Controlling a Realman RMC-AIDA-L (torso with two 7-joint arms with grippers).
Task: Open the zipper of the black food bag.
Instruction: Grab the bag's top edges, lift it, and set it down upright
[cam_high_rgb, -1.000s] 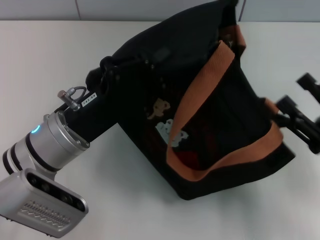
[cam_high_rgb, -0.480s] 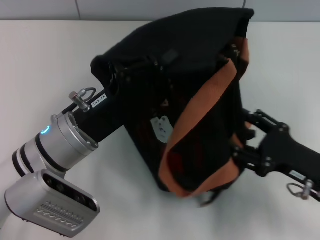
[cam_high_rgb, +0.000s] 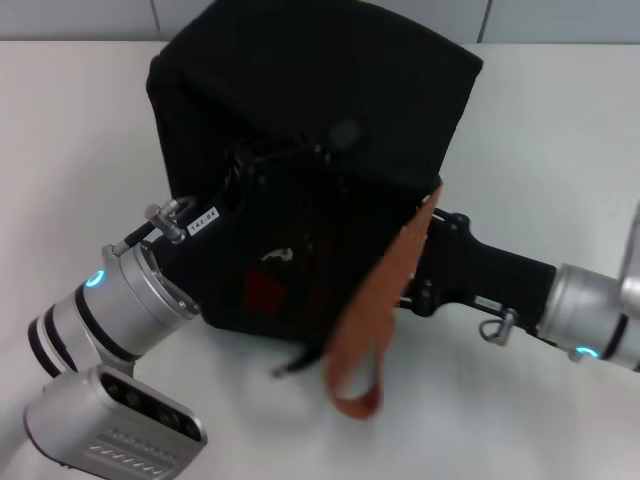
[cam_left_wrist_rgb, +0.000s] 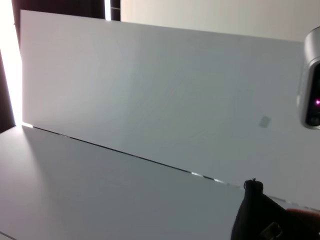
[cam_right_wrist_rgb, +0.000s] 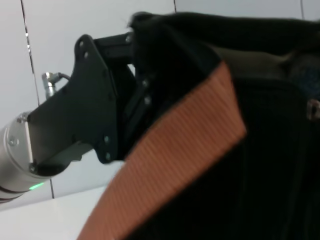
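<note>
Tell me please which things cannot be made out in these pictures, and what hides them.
- Zipper: not findable in any view, black on the black food bag.
- Left gripper: in the head view its fingertips merge with the bag's fabric, so their state is unreadable; the left wrist view shows mostly wall.
- Right gripper: its fingertips sit behind the bag and the orange handle.
- Bear patches: blurred, only a pale smear and a red mark.

head: looks down on the black food bag (cam_high_rgb: 310, 130) from above
left wrist: faces the wall, low over the surface (cam_left_wrist_rgb: 75, 200)
right wrist: pressed close to the bag; shares the left tool (cam_right_wrist_rgb: 100, 100) with head
</note>
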